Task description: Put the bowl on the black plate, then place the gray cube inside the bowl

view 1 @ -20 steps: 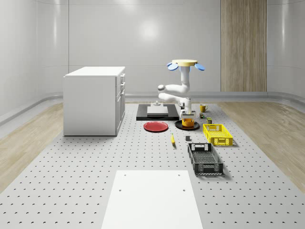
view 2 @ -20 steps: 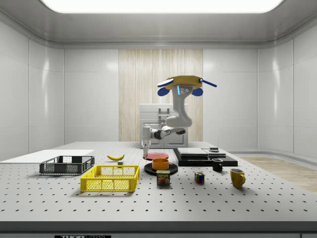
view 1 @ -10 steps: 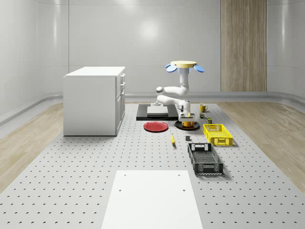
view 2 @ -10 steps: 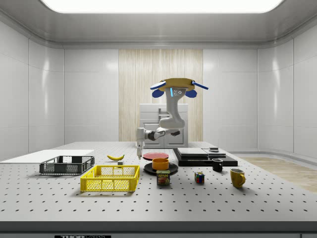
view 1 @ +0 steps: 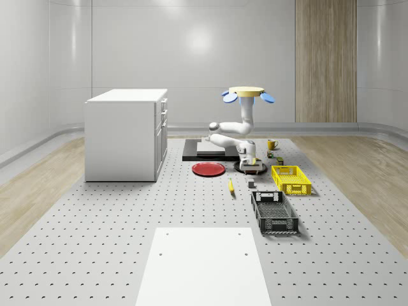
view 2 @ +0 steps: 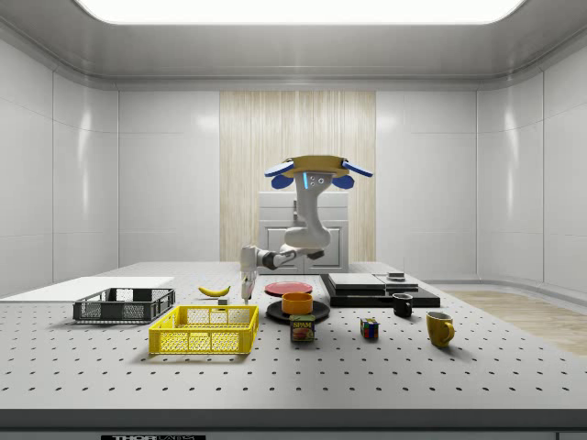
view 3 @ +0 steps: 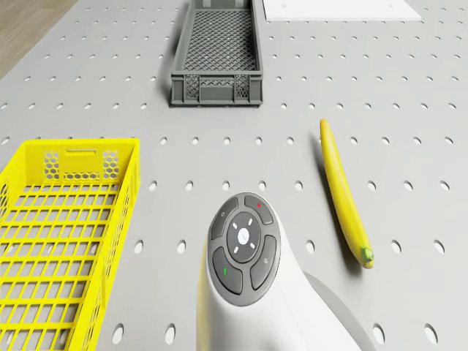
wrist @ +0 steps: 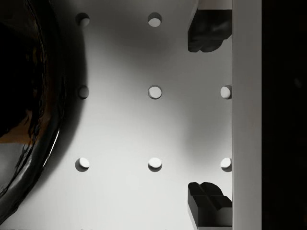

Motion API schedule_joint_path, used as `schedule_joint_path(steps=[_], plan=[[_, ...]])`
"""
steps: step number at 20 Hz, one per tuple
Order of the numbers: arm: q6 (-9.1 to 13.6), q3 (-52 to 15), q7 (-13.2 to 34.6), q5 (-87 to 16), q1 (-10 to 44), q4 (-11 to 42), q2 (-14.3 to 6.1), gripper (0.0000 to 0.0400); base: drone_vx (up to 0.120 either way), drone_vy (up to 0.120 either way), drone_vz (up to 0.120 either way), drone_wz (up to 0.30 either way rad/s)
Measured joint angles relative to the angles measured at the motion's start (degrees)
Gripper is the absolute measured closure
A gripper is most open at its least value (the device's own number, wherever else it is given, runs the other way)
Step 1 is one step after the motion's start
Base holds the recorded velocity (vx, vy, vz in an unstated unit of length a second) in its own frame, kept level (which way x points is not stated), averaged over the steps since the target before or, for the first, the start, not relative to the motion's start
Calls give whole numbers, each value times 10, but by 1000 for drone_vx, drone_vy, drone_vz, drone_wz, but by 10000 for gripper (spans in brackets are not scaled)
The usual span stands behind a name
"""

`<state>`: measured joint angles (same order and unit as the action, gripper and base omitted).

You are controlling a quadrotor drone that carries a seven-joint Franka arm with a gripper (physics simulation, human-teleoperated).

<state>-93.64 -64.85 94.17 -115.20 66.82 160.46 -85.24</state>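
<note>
The orange bowl (view 2: 296,302) sits on the black plate (view 2: 298,313), whose dark rim (wrist: 29,143) edges the wrist view. The small gray cube (view 1: 251,184) lies on the table in front of the plate (view 1: 240,168), between the banana and the yellow basket. My drone (view 2: 307,171) hovers roughly above the plate. The arm reaches down, and my gripper (view 2: 246,291) hangs low beside the plate, on the side view's left of the bowl. Its fingers (wrist: 206,28) are spread wide in the wrist view, so the gripper (wrist: 206,115) is open over bare perforated table.
Near the plate are a yellow basket (view 1: 291,180), a black crate (view 1: 274,211), a banana (view 3: 345,197) and a red plate (view 1: 208,169). A can (view 2: 303,328), a colour cube (view 2: 369,328) and two mugs (view 2: 439,327) stand close by. A white cabinet (view 1: 126,134) is at the whole-scene view's left.
The drone and arm have shifted toward the side view's left, off the bowl. The gripper has sunk lower beside the plate. The bowl has stayed on the black plate.
</note>
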Motion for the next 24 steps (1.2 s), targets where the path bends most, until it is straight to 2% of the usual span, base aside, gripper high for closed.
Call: schedule_joint_path(steps=[4, 21, 24], plan=[[1, 0, 0, 0, 0, 0, 1, 0, 120, -110, 0, 0], [4, 1, -2, -2, -2, 0, 4, 0, 120, 0, 0, 0], [3, 4, -2, -5, -2, -1, 5, 0, 0, 0, 0, 0]])
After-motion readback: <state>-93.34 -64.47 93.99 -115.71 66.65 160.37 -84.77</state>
